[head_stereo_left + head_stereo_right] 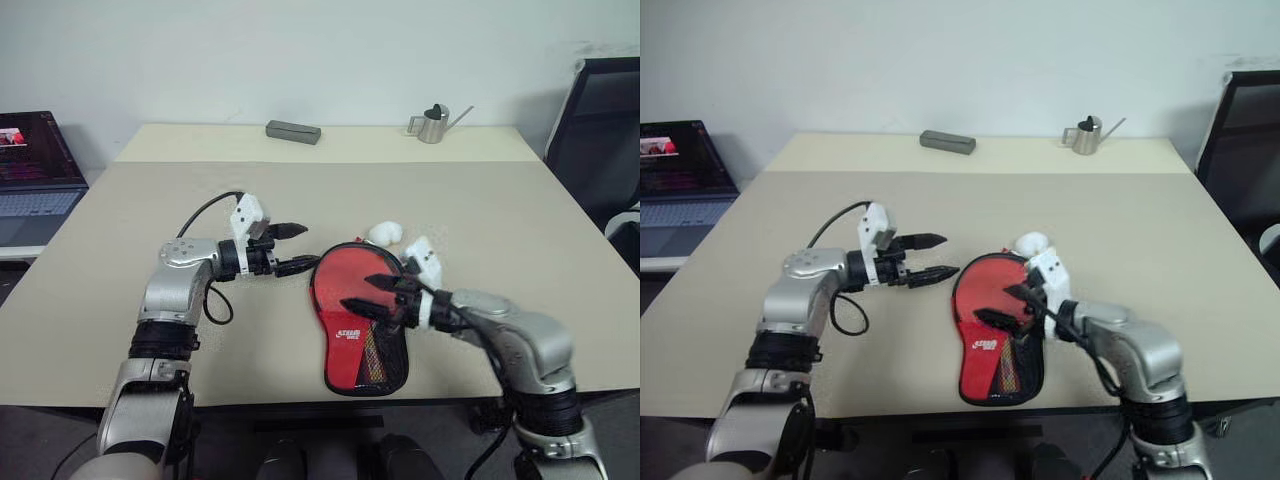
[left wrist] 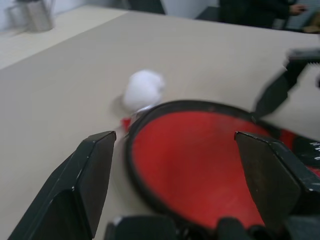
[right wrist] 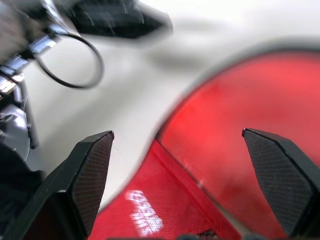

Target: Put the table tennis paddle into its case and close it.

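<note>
Both pincers gape, the left (image 1: 300, 247) beside the case (image 1: 357, 330), the right over it.

1. We count one case (image 1: 355, 330), red with a black edge.
2. One white ball (image 1: 386, 234) beside it.
3. One small grey box (image 1: 293, 131).
4. One metal watering can (image 1: 434, 123).
5. One laptop (image 1: 35, 180).
6. One black chair (image 1: 600, 140).

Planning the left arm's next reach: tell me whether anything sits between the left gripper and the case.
Nothing visible does. The left gripper, open, faces the case across bare table. The white lump lies beyond the case's far edge, off that path.
</note>
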Controlling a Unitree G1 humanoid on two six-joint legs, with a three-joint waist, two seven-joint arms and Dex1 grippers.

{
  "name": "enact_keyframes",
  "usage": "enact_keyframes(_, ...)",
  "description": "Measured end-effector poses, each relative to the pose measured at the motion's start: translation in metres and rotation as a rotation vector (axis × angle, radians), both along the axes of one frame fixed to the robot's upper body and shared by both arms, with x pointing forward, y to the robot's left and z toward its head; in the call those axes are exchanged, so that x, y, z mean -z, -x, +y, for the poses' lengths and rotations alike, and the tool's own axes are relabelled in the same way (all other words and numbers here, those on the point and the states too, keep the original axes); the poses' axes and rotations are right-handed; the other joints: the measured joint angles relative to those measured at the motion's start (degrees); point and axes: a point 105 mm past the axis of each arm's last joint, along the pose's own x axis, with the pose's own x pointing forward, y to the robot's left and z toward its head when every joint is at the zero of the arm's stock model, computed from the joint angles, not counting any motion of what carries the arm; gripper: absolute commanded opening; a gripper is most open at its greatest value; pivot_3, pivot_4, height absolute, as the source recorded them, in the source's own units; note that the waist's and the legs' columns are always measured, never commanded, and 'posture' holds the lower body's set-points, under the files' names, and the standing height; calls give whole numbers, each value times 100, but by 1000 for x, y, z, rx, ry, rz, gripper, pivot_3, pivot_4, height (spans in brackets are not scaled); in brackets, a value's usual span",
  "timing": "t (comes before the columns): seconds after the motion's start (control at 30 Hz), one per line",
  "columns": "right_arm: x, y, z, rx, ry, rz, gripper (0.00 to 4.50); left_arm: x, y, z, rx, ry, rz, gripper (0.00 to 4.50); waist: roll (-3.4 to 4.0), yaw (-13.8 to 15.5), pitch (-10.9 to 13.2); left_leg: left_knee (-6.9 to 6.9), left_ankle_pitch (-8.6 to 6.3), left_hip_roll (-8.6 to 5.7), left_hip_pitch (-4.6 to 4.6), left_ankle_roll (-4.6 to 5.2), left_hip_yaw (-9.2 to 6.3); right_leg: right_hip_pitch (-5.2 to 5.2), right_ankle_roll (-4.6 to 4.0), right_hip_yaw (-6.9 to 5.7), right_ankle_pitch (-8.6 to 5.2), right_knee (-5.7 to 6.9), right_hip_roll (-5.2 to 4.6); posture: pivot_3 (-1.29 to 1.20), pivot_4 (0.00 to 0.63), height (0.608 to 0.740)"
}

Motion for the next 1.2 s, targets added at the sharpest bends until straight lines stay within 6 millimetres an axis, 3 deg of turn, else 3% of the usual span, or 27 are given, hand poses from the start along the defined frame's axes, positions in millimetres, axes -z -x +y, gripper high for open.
enact_keyframes(0.1,-18,1,-25,14,5,-32,4500,2,7,-17,59,-23,-11,4139,2,17,5,0,0,-2,-1,1,4,0,1,2,0,-7,-1,0,150,740)
enact_keyframes(0.23,-28,-3,-53,67,80,-68,4500,10,10,-29,94,-62,1,4139,5,14,9,-1,-2,-2,-3,3,9,-3,1,5,-1,-11,1,0,150,740)
enact_keyframes(0.37,-34,-15,-77,138,138,-106,4500,37,5,-42,92,-108,53,4139,4,8,11,0,-2,-3,-3,3,16,-4,3,9,0,-12,1,0,150,740)
enact_keyframes(0.53,-38,-20,-77,148,137,-145,4500,64,-5,-54,50,-139,79,4139,2,11,13,0,-2,-3,-19,3,14,-16,5,8,2,-13,3,0,150,740)
enact_keyframes(0.77,-39,-28,-72,154,149,-162,4500,67,-18,-61,16,-160,14,4139,3,19,12,13,0,-7,-75,4,18,-79,10,14,7,10,3,0,150,740)
enact_keyframes(1.0,-50,-68,-62,194,187,-221,4500,71,-17,-67,30,-156,4,4139,12,10,7,23,5,-7,-71,10,19,-78,14,15,10,18,3,0,150,740)
enact_keyframes(1.2,-26,-112,-57,243,242,-174,4500,72,-13,-69,39,-149,-1,4139,15,10,5,21,5,-8,-72,10,21,-79,12,16,11,18,2,0,150,740)
